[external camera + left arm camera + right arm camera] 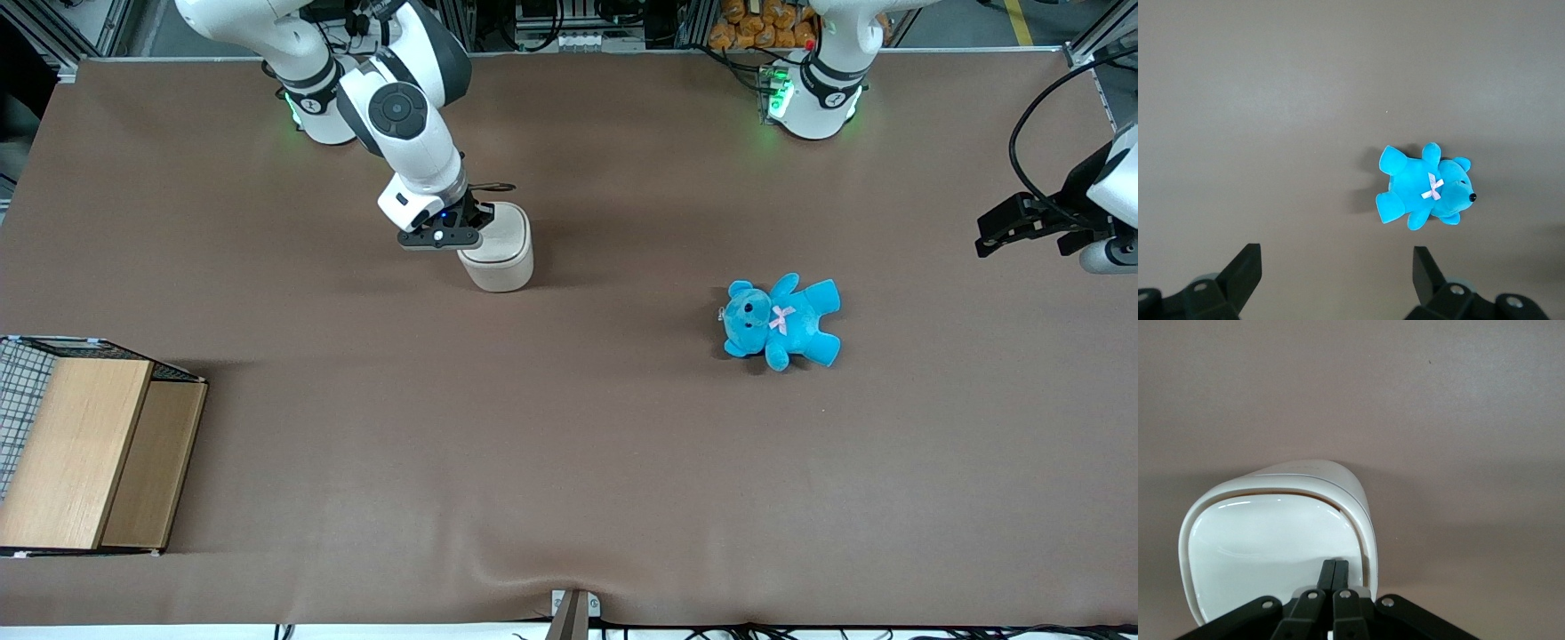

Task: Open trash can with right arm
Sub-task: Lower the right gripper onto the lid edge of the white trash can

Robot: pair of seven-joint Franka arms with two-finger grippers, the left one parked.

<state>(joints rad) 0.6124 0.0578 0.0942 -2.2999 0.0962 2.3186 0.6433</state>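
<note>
Gripper [1333, 577] over lid edge of trash can [500, 249], fingers pressed together, tips on lid surface. Can upright on brown table [569, 444], near working arm's base. Lid [1271, 550] flat, not yet raised. Blue teddy [782, 322] well apart, toward parked arm's end. Wooden box [84, 449] nearer front camera

Right arm [404, 116]: white shell banded in black, round dark-grey joint cap, green light at its base.
Gripper [442, 236]: black, small blue light; slim black fingers [1333, 573] pressed together.
</note>
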